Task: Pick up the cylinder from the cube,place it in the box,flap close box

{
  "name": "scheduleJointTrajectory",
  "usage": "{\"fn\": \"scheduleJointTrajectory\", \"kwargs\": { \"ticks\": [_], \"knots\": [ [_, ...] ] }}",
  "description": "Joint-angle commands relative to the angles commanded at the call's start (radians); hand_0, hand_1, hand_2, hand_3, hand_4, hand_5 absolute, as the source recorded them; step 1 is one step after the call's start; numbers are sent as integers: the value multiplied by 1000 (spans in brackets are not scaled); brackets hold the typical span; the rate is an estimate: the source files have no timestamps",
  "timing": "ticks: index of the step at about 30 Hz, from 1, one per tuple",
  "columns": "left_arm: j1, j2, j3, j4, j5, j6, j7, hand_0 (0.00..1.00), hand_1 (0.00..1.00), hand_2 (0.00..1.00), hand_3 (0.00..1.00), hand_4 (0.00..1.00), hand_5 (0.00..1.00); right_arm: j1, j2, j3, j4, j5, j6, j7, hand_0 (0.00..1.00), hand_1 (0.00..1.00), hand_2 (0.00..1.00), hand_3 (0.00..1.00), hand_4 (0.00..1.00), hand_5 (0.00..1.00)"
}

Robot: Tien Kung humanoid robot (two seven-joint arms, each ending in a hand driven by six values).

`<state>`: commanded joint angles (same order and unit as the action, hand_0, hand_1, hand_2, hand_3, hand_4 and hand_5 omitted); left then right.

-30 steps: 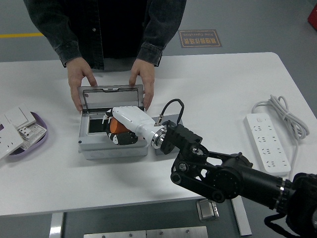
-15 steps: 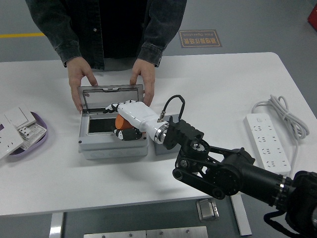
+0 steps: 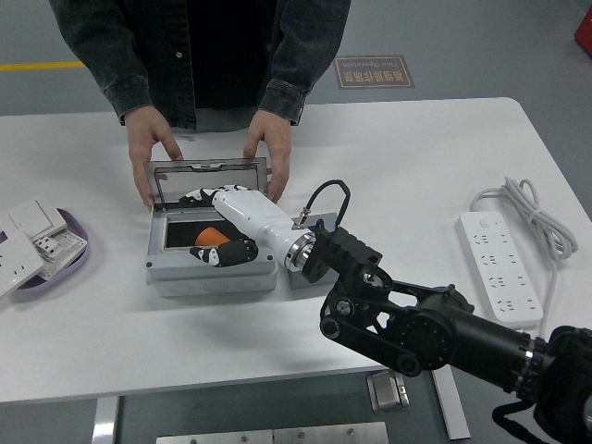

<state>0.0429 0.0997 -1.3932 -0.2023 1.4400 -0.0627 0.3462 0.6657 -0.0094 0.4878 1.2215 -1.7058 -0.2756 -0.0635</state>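
The right hand (image 3: 222,227), white-shelled with dark fingers, reaches from the lower right over the grey box (image 3: 213,273) and sits inside its open top. The orange cylinder (image 3: 209,237) lies in the box's dark interior, tilted on its side, just under the hand. The dark fingers (image 3: 231,252) curl loosely beside and partly over the cylinder; they are opening to release it. The box's lid (image 3: 207,181) stands raised at the far side, a transparent flap in a grey frame.

A person in a dark denim jacket stands at the far side of the tabletop (image 3: 416,166). The person's one hand (image 3: 148,148) rests at the lid's left corner and the other hand (image 3: 269,153) at its right corner, both touching the box's rear edge and holding it steady.

Just beside the box on its right, mostly hidden behind the robot's wrist, sits a dark grey cube (image 3: 319,227) with a black cable loop (image 3: 326,196) arching above it. At the left edge a purple tray (image 3: 69,264) holds white switch plates (image 3: 28,236). Well apart on the right lies a white power strip (image 3: 499,268) with its coiled cord (image 3: 523,208). The robot's left arm does not show
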Motion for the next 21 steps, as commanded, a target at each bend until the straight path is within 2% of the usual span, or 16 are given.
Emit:
{"fn": "scheduleJointTrajectory", "kwargs": {
  "ticks": [5,8,12,13,21],
  "knots": [
    [0,-2,2,1,-2,0,0,612,612,564,597,665,217,10,-49,56,104,93,-32,36,937,828,810,848,816,265],
    [-2,0,2,1,1,-1,-2,612,612,565,599,672,215,46,-79,88,125,116,-42,43,894,787,770,810,822,289],
    [-6,3,-1,2,7,-3,-3,612,612,565,599,672,215,103,-108,96,74,152,-43,51,894,787,770,810,822,289],
    [-7,4,-2,2,8,-4,-3,612,612,565,599,673,212,117,-112,92,53,165,-42,54,847,742,731,773,818,304],
    [-11,6,4,3,6,-6,-5,612,611,564,597,659,215,168,-106,33,-123,253,-28,86,829,728,723,770,815,311]
  ]
}}
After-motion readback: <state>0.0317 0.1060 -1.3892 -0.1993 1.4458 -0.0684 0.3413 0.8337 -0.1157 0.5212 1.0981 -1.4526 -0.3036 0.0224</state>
